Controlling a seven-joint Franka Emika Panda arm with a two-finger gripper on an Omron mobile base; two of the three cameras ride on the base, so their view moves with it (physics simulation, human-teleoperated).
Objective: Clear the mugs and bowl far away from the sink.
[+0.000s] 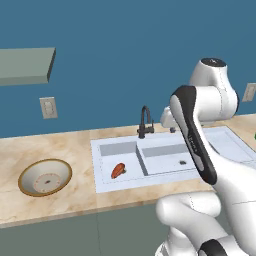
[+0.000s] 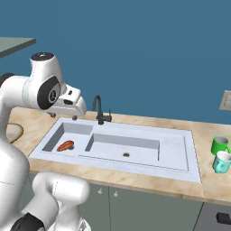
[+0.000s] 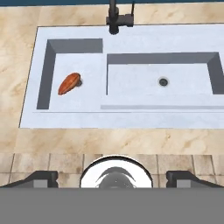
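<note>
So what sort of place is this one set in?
A rendered kitchen, most likely: a double sink with a black faucet set in a marble-look counter, cabinet doors below, and mugs beside it.

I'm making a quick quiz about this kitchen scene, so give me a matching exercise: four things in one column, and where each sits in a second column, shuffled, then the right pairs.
Things:
1. bowl
2. green mug
3. orange-red food item
4. faucet

Places:
A. at the back edge of the sink
B. lying in the smaller basin
C. on the counter left of the sink
D. on the counter right of the sink, beside the teal mug

Pairs: 1-C, 2-D, 3-B, 4-A
</note>
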